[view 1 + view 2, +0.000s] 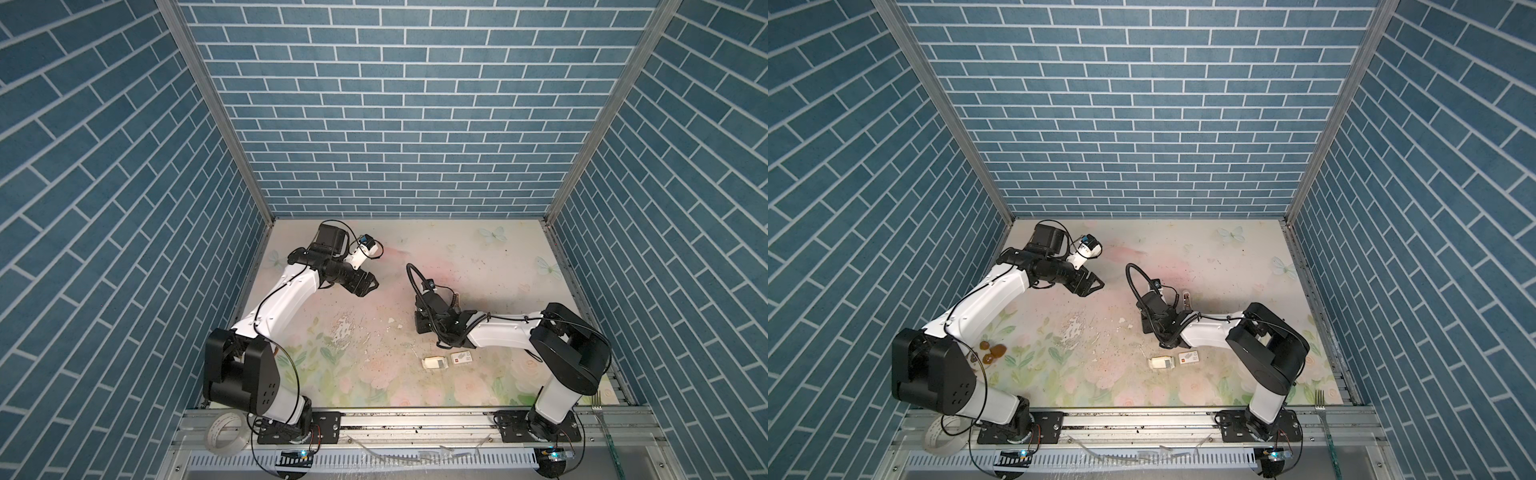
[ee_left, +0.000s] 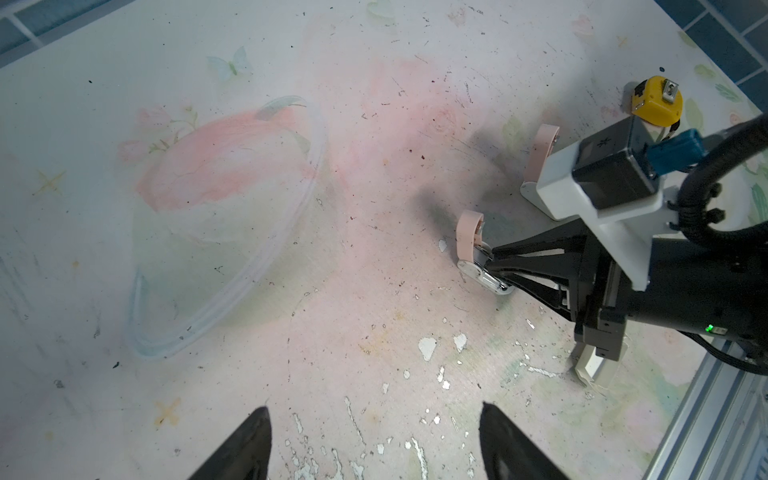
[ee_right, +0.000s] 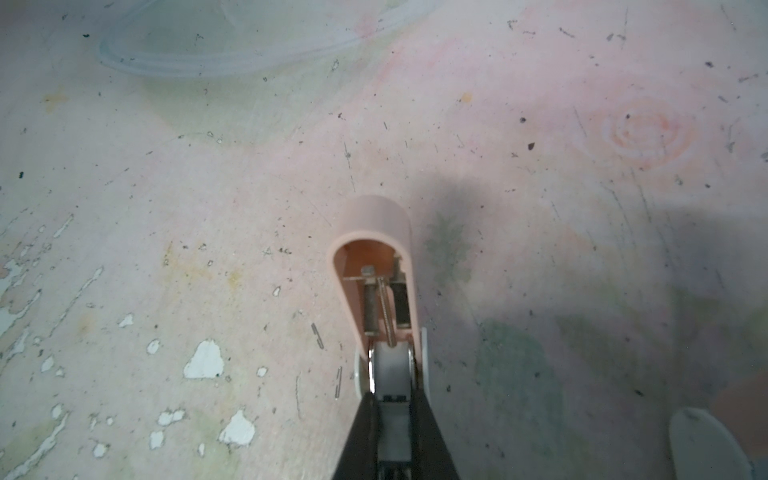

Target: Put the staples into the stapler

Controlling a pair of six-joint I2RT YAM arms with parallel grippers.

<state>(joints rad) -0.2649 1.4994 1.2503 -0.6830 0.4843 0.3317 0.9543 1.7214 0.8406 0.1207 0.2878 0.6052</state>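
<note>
Around the silver metal middle of the pink plastic stapler, the right gripper has its jaws clamped, the pink cover swung open. Towards the arm bases from the stapler, thin silver-grey metal staples lie in a small white cardboard tray. Left of the stapler, the left gripper hovers, jaws apart

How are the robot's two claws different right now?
The left gripper is wide open and holds nothing, but the right gripper is pinched shut on the pink stapler. The left gripper hangs up off the table, and the right gripper sits low, close to it. Both have black fingers.
</note>
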